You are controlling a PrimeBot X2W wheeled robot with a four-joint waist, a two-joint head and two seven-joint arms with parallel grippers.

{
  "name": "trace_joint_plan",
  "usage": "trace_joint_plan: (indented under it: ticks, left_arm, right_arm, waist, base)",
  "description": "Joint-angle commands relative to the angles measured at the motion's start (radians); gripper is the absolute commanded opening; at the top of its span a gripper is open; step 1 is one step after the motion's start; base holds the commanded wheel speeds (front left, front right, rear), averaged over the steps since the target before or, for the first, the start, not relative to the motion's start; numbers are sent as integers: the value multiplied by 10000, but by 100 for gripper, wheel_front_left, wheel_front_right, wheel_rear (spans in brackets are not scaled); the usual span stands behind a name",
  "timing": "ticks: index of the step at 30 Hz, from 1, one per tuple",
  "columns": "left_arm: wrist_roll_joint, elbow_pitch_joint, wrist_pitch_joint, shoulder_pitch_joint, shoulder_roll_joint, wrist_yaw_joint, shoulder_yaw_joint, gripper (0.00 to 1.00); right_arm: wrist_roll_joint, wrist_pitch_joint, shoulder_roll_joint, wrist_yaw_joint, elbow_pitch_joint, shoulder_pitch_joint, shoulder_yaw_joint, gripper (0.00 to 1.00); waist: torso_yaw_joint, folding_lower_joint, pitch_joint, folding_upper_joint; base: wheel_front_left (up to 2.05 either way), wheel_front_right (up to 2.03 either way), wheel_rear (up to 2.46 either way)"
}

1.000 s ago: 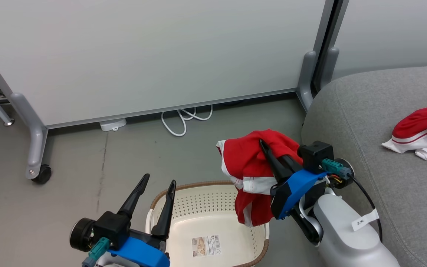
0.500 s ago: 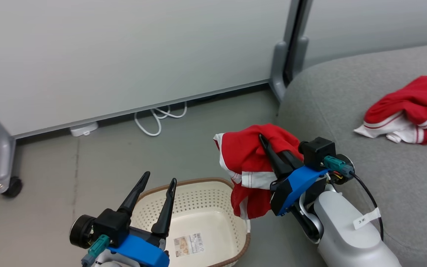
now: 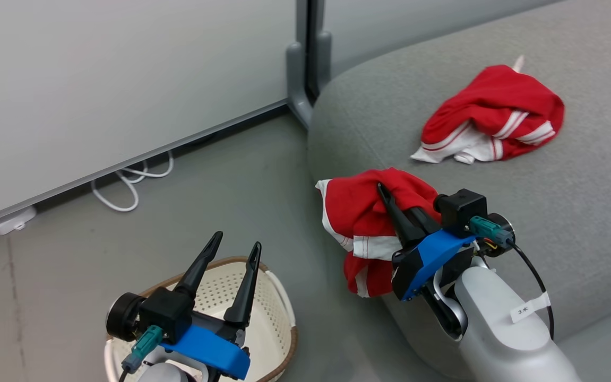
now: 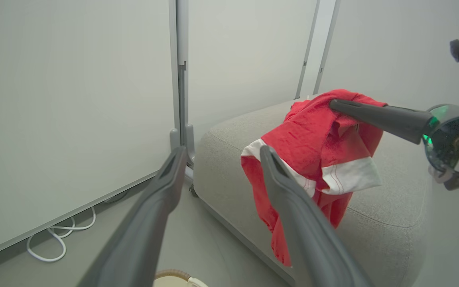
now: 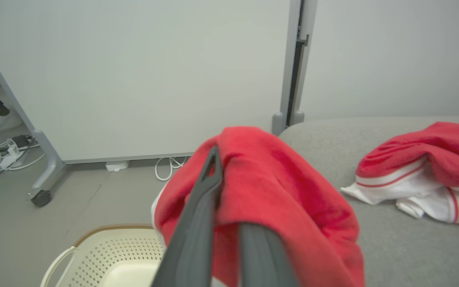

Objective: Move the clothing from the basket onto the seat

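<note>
Your left end effector (image 3: 237,240) and right end effector (image 3: 380,187) show dark tapered fingers (image 3: 197,268), blue brackets (image 3: 207,355), teal connectors (image 3: 146,339); pale grey right forearm (image 3: 496,329).

Left hand (image 4: 222,150), fingers spread & empty, pointed toward a red garment (image 4: 313,139) w/ white panels. It hung from the right hand (image 4: 335,105), clamped on its top fold, in front of the grey sofa (image 4: 389,215). White cable (image 4: 60,239) lay on the floor below the partition (image 4: 73,99); basket rim (image 4: 171,275) at bottom.
</note>
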State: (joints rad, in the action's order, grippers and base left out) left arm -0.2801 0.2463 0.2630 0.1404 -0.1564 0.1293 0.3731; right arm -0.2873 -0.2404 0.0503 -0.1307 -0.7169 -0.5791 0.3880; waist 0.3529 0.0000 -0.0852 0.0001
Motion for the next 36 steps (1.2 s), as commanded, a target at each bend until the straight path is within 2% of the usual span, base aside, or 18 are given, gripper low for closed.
trace_joint_plan:
  ticks: [1, 10, 21, 26, 29, 33, 36]
  left_arm:
    - [25, -40, 26, 171, -36, 19, -6, 100]
    - [-63, 15, 26, 246, -116, 18, -11, 100]
    - [-65, 29, 26, 294, -152, 18, 69, 100]
    - [2, -68, 26, 370, -151, 19, 8, 100]
    - [43, -113, 26, 522, -232, 19, -9, 100]
    - [99, -147, 26, 772, -342, 19, 96, 100]
    - [164, -239, 26, 1209, -515, 19, 212, 100]
  right_arm:
    - [72, -58, -2, -1, 20, 67, -87, 0]
    - [146, -27, -3, -1, 170, 283, -287, 0]
    - [24, 16, -3, -1, 224, 322, -523, 0]
    - [-455, 245, -3, -1, 194, -202, -1135, 0]
    - [-2, 393, 15, -1, 168, -972, -1789, 0]
    - [416, 639, 318, -1, 354, -1973, -2602, 0]
    - [511, 1053, 947, -1, 709, -3355, -3703, 0]
  waist:
    - [489, 0, -149, -1]
    - [1253, 0, -208, -1]
    - [1123, 0, -331, -1]
    - [931, 0, -604, -1]
    - [811, 0, -973, -1]
    - [598, 0, -1518, -1]
    - [245, 0, -2412, -1]
  base:
    - [0, 0, 0]
    - [0, 0, 0]
    - [0, 0, 0]
    - [0, 0, 0]
    - [0, 0, 0]
    - [0, 0, 0]
    - [0, 0, 0]
